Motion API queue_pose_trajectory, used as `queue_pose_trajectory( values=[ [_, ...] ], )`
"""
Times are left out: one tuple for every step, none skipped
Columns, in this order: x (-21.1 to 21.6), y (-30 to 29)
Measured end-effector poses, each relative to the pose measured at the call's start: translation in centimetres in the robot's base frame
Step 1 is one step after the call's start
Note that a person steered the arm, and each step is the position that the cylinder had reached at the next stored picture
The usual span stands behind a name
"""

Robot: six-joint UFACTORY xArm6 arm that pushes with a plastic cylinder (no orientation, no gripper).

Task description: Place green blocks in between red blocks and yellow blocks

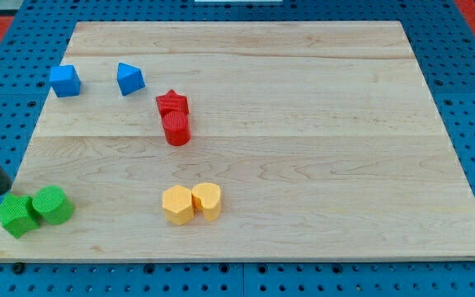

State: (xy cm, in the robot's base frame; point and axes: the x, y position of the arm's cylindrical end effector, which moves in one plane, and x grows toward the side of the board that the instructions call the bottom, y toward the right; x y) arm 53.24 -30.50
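Observation:
Two green blocks sit at the board's bottom left corner: a green star-shaped block [15, 216] and a green cylinder [53, 205], touching each other. A red star [172, 103] and a red cylinder [176, 129] touch at the upper middle left. A yellow hexagon [176, 205] and a second, rounded yellow block [207, 200] touch near the bottom edge, straight below the red pair. My dark rod comes in from the view's left edge. My tip [3, 193] is just above and left of the green star, at or very close to it.
A blue cube [64, 80] and a blue wedge-shaped block [129, 78] lie at the upper left. The wooden board [320, 148] rests on a blue perforated table. The green blocks lie close to the board's left and bottom edges.

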Motion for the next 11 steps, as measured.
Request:
queue_pose_trajectory(
  values=[
    [2.8,0.1],
    [5.7,0.0],
    [5.9,0.1],
    [5.1,3.4],
    [5.1,6.2],
    [3.3,5.6],
    [3.2,7.6],
    [3.9,8.2],
    [4.9,7.8],
    [4.0,10.8],
    [1.2,11.0]
  ],
)
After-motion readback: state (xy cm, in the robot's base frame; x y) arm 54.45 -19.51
